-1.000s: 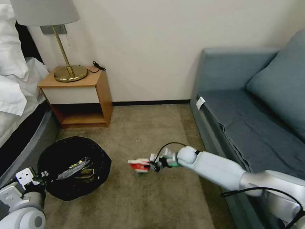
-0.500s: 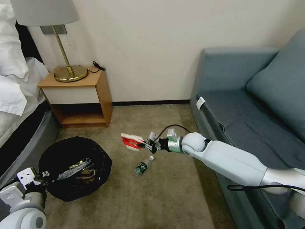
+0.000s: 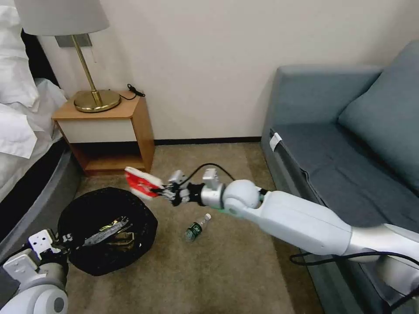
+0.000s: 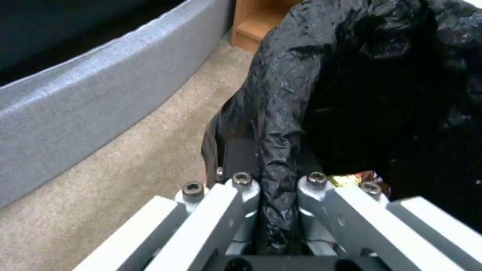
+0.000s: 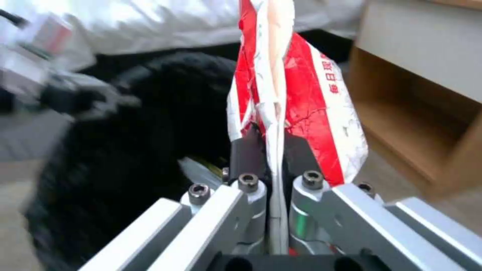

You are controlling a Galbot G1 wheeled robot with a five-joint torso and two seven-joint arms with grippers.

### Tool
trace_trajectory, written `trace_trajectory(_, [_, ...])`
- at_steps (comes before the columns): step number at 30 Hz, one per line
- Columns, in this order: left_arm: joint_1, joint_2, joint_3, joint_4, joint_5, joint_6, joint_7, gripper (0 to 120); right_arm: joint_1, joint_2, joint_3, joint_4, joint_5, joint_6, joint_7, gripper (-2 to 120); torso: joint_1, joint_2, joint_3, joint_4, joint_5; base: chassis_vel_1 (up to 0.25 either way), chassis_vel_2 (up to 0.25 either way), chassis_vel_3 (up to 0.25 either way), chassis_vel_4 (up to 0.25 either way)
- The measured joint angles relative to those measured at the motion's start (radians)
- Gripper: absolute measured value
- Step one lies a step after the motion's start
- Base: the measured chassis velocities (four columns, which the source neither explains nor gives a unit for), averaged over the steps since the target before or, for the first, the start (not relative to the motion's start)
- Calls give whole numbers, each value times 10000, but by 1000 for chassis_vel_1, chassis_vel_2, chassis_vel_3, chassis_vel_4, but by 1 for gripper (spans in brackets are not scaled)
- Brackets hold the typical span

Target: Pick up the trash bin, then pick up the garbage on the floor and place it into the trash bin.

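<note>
The right hand (image 3: 162,191) pinches the flattened paper cup (image 3: 140,182), its long axis pointing onward from the fingertips toward the trash bin (image 3: 109,231), whose bag rim the left hand (image 3: 65,240) clamps; the bottle (image 3: 197,226) lies below the right hand.

red-and-white cup (image 3: 139,183); black bin bag (image 3: 83,209); tan carpet (image 3: 209,270)

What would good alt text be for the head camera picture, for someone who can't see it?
The robot's right gripper holds a crushed red-and-white paper cup just above the far rim of a black-lined trash bin, which the left gripper grips by its edge. A small bottle lies on the carpet between a nightstand and a blue sofa.
</note>
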Motion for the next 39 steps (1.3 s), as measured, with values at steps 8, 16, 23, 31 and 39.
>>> trace_trajectory(8, [-46,-53,71,25,85,12,5,4,108,930,-889,77,78,-104,400,1,0,0,1,-2,0,0,0,0,0])
trace_trajectory(16, [-19,-130,121,8,165,17,53,4,298,1650,-1636,-771,-233,-138,629,1,0,0,2,-1,1,0,0,0,0])
trace_trajectory(23, [26,-168,154,-77,177,17,102,4,514,1878,-2031,-1541,-643,-35,591,1,0,0,2,-3,1,0,0,0,0])
trace_trajectory(31, [5,-140,148,-64,164,17,116,4,519,1914,-2058,-1686,-789,7,622,17,0,0,2,-2,2,0,0,0,0])
trace_trajectory(39, [-17,-149,156,29,170,15,123,4,474,1897,-1985,-1551,-792,4,771,45,0,0,2,-3,2,0,0,0,0])
